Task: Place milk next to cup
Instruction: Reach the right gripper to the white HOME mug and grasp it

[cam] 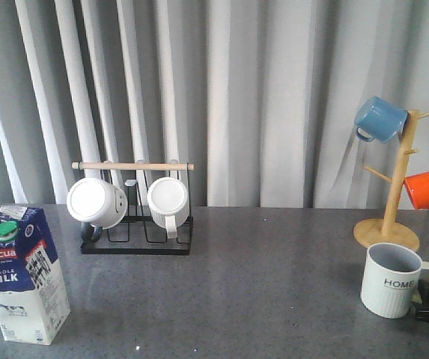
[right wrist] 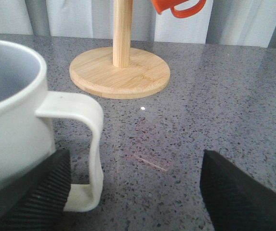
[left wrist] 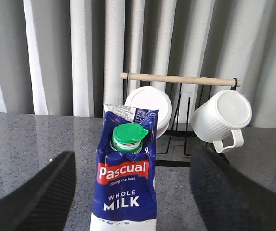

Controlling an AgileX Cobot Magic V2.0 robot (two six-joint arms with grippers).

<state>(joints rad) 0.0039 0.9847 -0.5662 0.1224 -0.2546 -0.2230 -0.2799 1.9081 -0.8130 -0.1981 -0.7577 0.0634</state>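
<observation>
Blue-white milk (cam: pixel 23 273) stands upright, cap forward, between open, empty left tool (left wrist: pixel 133 192).

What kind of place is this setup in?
Probably a staged kitchen or coffee-counter mock-up: a grey speckled countertop, a wooden mug tree and wire mug rack, with plain grey curtains as a backdrop.

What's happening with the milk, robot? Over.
Both grippers open, holding nothing. Milk upright, table's left; cup far right. Wire mug rack between them.
</observation>
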